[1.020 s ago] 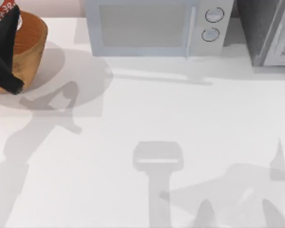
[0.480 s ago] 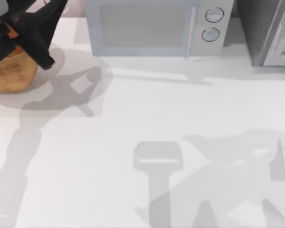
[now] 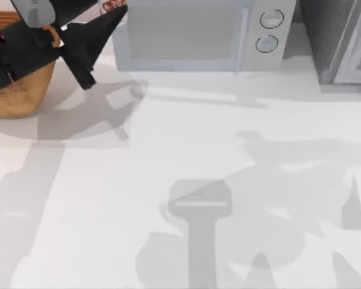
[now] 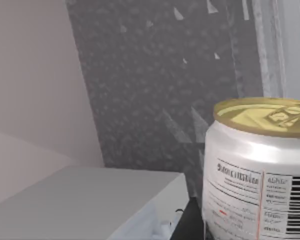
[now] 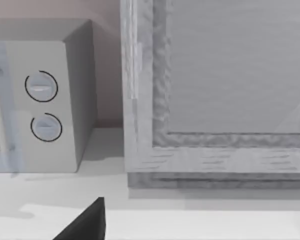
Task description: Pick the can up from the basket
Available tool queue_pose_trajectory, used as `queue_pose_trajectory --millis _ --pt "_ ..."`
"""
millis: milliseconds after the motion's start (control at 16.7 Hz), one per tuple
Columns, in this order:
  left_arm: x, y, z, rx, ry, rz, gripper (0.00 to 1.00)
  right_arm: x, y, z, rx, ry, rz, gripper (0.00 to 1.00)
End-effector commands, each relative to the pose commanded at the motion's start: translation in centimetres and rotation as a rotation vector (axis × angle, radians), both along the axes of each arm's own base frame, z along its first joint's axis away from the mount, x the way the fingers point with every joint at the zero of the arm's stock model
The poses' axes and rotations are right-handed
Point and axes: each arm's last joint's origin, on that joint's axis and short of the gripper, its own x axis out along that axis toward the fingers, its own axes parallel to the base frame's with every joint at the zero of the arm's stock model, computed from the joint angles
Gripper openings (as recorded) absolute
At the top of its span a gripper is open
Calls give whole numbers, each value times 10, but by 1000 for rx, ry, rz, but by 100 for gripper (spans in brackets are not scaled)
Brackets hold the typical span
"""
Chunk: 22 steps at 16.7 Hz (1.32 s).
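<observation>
Since the left tool (image 3: 102, 27) grips the can (image 4: 257, 167) aloft beside the basket (image 3: 24, 96), any slackening would drop it onto the worktop (image 3: 180, 156).

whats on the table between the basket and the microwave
In the top view, no object rests on the table between the basket and the microwave; the left gripper, holding the can, hangs above that stretch.

White gold-topped can (image 4: 255, 170) upright, lifted beside the wicker basket (image 3: 21, 93).
</observation>
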Motion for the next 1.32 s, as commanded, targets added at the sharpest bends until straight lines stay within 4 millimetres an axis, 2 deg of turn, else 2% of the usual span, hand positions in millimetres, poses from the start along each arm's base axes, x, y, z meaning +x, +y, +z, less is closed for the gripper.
queue_pose_trajectory --millis 360,720,1140,1320 --pt "34 -17 -54 43 38 -158 0 0 0 0 0 0 0 100" --pt "53 -34 -121 79 97 -322 0 0 0 0 0 0 0 100" --pt "51 -51 -207 110 211 -526 0 0 0 0 0 0 0 100" --pt "48 -53 -219 113 237 -555 0 0 0 0 0 0 0 100"
